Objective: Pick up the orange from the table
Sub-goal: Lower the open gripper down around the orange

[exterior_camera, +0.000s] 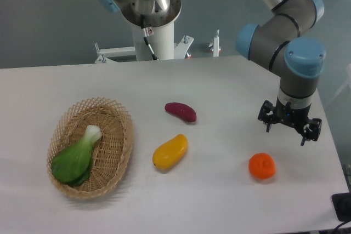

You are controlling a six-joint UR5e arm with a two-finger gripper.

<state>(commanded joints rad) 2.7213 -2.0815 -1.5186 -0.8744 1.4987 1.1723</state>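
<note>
The orange [262, 166] is small, round and bright, and lies on the white table [219, 86] near the front right. My gripper [287, 133] hangs from the arm's wrist, pointing down, above the table behind and to the right of the orange. It is apart from the orange. Its fingers stand apart and hold nothing.
An elongated yellow mango-like fruit [170, 151] lies at the middle front, and a purple sweet potato [181, 111] lies behind it. A wicker basket [117, 135] at the left holds a green bok choy [75, 158]. The table's right edge is close to the gripper. The robot base [153, 26] stands at the back.
</note>
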